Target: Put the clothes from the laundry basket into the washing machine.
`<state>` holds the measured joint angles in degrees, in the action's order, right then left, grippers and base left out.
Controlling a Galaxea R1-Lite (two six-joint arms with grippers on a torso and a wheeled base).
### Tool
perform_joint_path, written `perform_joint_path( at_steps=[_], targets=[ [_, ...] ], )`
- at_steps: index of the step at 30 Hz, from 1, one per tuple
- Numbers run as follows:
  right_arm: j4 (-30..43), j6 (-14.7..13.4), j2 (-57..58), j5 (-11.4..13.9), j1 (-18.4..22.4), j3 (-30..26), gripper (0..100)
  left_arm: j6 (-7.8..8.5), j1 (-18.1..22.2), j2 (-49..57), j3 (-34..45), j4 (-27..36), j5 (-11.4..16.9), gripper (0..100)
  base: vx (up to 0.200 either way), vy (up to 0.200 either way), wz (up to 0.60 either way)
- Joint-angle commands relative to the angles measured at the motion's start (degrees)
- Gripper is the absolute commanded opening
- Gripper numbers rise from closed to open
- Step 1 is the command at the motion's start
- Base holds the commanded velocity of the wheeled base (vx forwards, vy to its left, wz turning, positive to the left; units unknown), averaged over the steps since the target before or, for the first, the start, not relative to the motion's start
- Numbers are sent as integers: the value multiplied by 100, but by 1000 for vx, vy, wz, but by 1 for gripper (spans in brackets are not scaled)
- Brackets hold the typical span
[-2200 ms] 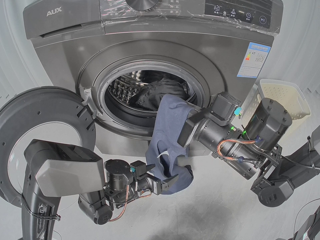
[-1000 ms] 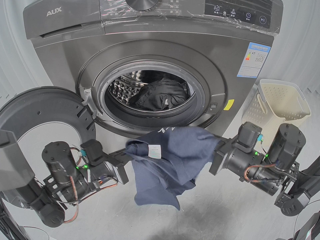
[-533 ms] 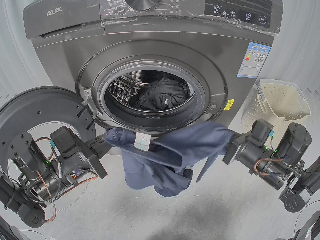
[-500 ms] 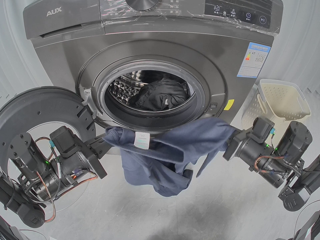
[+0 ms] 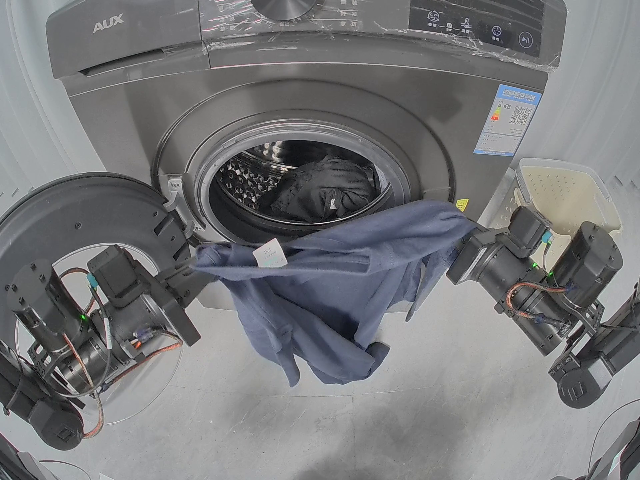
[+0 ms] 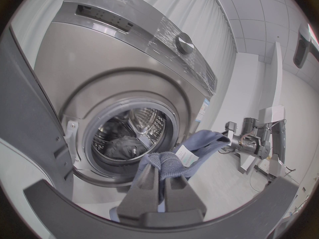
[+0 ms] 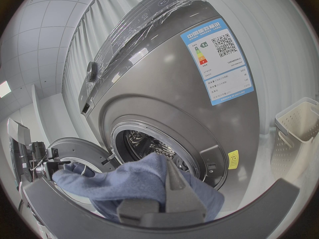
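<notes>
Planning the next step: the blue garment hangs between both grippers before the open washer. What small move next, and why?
Probably open the right gripper and re-grip lower down: the dark blue garment, pinched by the left gripper and right gripper, sags below the drum's rim.

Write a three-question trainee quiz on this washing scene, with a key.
1. True or false: the dark blue cloth garment lies wholly inside the grey washing machine's steel drum.
2. What lies in the drum? A) a black garment B) a white towel C) nothing
3. Which grips the blue garment: left gripper, right gripper, or both?
Key: 1 false; 2 A; 3 both.
</notes>
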<state>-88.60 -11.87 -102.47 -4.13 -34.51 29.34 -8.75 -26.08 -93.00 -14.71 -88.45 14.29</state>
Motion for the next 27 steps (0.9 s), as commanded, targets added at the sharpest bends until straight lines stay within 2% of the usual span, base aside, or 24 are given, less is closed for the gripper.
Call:
perform_joint_path(
  at_steps=[1, 4, 7, 10, 14, 18, 23, 24, 27],
  targets=[
    [1, 1, 17, -9, -3, -34, 0, -12, 270, 37, -216, -14, -5, 0, 0, 0, 0],
    [1, 1, 26, -17, -82, -113, 0, -21, 252, 177, -278, -5, 13, 0, 0, 0, 0],
    [10, 10, 8, 27, -249, -473, 0, -21, 120, 247, -225, -14, 21, 0, 0, 0, 0],
    [1, -8, -176, 27, -486, -816, 0, -30, -223, 247, -225, -14, -40, 0, 0, 0, 0],
    [1, -52, -880, 53, -486, -711, 0, -21, -433, 151, -207, -14, -84, 0, 0, 0, 0],
    [1, -43, -1943, 123, -530, -561, 0, -39, -433, 98, -269, 4, -93, 0, 0, 0, 0],
    [1, -26, -2444, 123, -583, -262, 0, -39, -433, 80, -286, 12, -93, 0, 0, 0, 0],
    [1, -26, -2506, 132, -592, -166, 100, -39, -433, 80, -286, 12, -93, 0, 0, 0, 0],
    [1, 10, -2743, 202, -592, -16, 100, -39, -442, 80, -286, 21, -93, 0, 0, 0, 0]
  ],
)
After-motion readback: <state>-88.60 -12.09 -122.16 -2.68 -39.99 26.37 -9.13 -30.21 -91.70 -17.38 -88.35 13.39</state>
